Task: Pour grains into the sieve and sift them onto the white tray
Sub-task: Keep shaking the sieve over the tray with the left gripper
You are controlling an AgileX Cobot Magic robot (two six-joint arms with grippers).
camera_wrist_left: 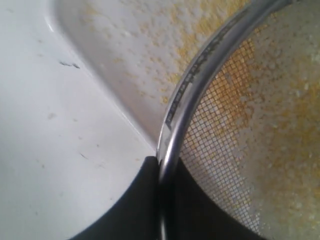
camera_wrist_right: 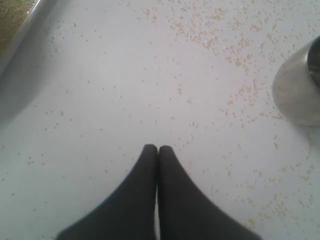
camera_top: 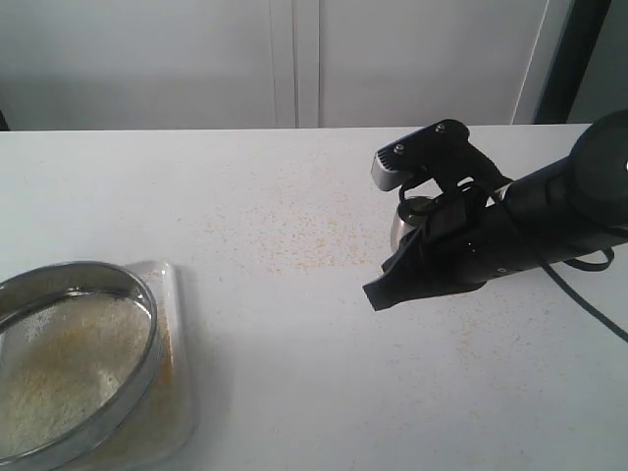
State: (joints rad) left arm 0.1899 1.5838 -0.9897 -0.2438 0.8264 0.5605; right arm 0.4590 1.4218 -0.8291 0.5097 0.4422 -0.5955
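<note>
The sieve [camera_top: 69, 363] with its steel rim sits over the white tray [camera_top: 175, 392] at the lower left, with pale grains [camera_top: 59, 378] spread on its mesh. In the left wrist view my left gripper [camera_wrist_left: 161, 162] is shut on the sieve rim [camera_wrist_left: 200, 80], one finger outside and one inside over the mesh [camera_wrist_left: 235, 130]; grains [camera_wrist_left: 190, 35] dot the white tray [camera_wrist_left: 110, 60] below. My left gripper does not show in the exterior view. At the right my right gripper [camera_top: 378, 294] hangs above the table, shut and empty [camera_wrist_right: 158, 149].
A small steel cup [camera_top: 412, 221] stands upright behind my right arm, also visible beside the right gripper as the cup [camera_wrist_right: 300, 90]. Loose spilled grains [camera_top: 294, 231] are scattered over the white table top [camera_top: 294, 373]. The tray's edge [camera_wrist_right: 20, 35] shows in the right wrist view.
</note>
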